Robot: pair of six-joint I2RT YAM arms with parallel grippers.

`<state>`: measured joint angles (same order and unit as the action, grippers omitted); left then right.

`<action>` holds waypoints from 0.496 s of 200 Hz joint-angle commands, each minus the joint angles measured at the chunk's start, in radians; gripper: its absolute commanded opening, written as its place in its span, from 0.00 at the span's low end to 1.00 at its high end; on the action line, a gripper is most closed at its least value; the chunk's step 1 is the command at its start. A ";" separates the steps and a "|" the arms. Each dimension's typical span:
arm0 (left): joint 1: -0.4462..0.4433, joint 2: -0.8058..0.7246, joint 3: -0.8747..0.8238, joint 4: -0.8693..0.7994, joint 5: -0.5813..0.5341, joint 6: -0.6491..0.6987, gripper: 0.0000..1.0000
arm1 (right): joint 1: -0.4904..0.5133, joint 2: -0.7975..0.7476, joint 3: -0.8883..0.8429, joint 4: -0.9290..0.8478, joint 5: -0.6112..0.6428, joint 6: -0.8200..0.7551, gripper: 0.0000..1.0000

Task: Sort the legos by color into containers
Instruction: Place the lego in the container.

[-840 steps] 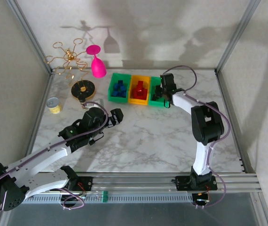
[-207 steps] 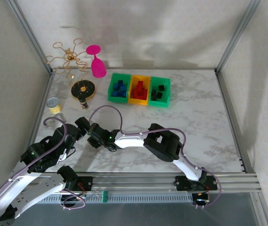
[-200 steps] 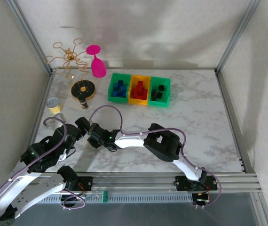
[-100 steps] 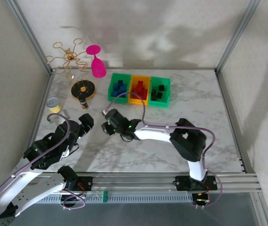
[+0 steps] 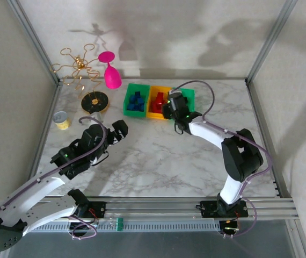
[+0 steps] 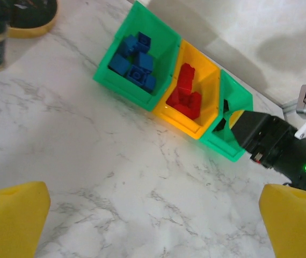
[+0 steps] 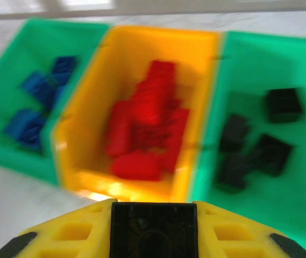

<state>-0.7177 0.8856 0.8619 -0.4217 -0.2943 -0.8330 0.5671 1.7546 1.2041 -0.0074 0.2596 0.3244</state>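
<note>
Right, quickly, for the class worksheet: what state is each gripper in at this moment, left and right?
Left gripper: open, holding nothing.
Right gripper: shut on a small black plastic brick.

Setting: robot lab test cell. Evid.: alu. frame post (image 5: 33,37), plain white enclosure wall (image 5: 196,37), marble-look tabletop (image 5: 164,161), mounting rail (image 5: 158,206) w/ left arm (image 5: 40,185) + right arm (image 5: 233,156) bolted on; misc. props set out, e.g. pink glass (image 5: 110,72).
</note>
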 commanded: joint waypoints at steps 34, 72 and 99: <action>0.010 0.105 -0.012 0.169 0.072 0.072 1.00 | -0.130 0.176 0.199 -0.027 0.034 -0.084 0.27; 0.011 0.139 -0.013 0.182 0.072 0.082 1.00 | -0.166 0.285 0.321 -0.067 0.039 -0.110 0.35; 0.012 0.147 -0.018 0.185 0.068 0.090 1.00 | -0.174 0.258 0.328 -0.068 0.007 -0.111 0.47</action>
<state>-0.7170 1.0267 0.8597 -0.2630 -0.2310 -0.7715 0.4004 2.0388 1.4963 -0.0540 0.2840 0.2306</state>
